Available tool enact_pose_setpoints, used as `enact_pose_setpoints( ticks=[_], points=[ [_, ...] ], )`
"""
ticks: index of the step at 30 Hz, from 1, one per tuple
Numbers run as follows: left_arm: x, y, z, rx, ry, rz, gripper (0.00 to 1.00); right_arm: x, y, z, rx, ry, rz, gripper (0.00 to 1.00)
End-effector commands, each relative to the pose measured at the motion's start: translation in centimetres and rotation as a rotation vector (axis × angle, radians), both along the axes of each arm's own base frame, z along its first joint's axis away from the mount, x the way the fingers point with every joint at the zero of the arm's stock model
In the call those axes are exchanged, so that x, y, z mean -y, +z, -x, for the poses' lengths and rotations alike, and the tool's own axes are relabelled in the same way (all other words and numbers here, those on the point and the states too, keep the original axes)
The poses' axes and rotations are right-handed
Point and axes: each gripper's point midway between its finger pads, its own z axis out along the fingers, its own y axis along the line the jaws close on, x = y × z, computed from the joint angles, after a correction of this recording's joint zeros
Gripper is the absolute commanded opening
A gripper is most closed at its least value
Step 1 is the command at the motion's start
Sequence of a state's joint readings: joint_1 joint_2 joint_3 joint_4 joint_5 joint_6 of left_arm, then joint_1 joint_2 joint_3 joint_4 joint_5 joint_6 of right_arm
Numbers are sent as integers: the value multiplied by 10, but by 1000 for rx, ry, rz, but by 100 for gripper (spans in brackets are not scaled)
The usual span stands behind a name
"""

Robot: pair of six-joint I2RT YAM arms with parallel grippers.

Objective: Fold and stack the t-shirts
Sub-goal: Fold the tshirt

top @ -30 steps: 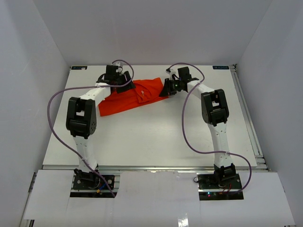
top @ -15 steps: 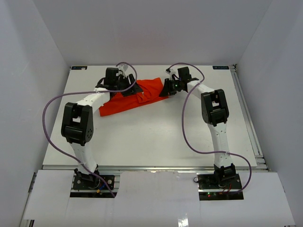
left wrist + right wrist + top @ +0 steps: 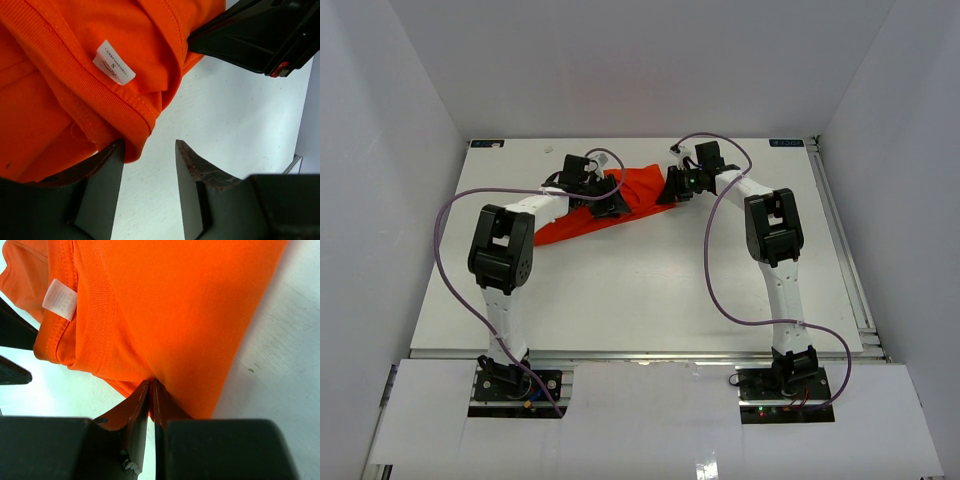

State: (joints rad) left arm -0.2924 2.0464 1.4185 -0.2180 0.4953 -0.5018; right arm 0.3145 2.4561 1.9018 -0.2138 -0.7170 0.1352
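The orange-red t-shirt (image 3: 642, 188) lies bunched at the far middle of the white table (image 3: 650, 290). My left gripper (image 3: 612, 203) is open over its near edge. In the left wrist view (image 3: 149, 152) the left finger (image 3: 102, 175) touches the collar fold of the t-shirt (image 3: 60, 90), and bare table shows between the jaws. A white size label (image 3: 114, 62) shows on the collar. My right gripper (image 3: 671, 189) is shut on the shirt's right edge. In the right wrist view (image 3: 151, 386) its jaws pinch a fold of the t-shirt (image 3: 170, 305).
The right gripper's black body (image 3: 260, 35) is close beside the left one. White walls enclose the table on three sides. Purple cables (image 3: 715, 270) loop from both arms over the table. A rail (image 3: 840, 240) runs along the right edge.
My left gripper has moved right and nearer along the shirt, from its far left part to the collar near the middle. The right gripper has stayed put, still pinching the shirt.
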Motion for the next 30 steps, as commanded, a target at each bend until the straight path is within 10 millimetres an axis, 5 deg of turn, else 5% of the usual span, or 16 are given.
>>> enact_pose_setpoints(
  ticks=[1,9,23,30],
  points=[
    [6,18,-10,51,-11,7,55,11,-18,4,-21,-28,84,14],
    [-5,7,-15,47,26,-62,27,10,-19,6,-24,-25,86,14],
    [-39,2,-25,64,127,-168,12,11,-18,5,-18,-30,93,14],
    [-61,-16,-18,21,162,-217,9,13,-22,6,-24,-32,103,14]
  ],
)
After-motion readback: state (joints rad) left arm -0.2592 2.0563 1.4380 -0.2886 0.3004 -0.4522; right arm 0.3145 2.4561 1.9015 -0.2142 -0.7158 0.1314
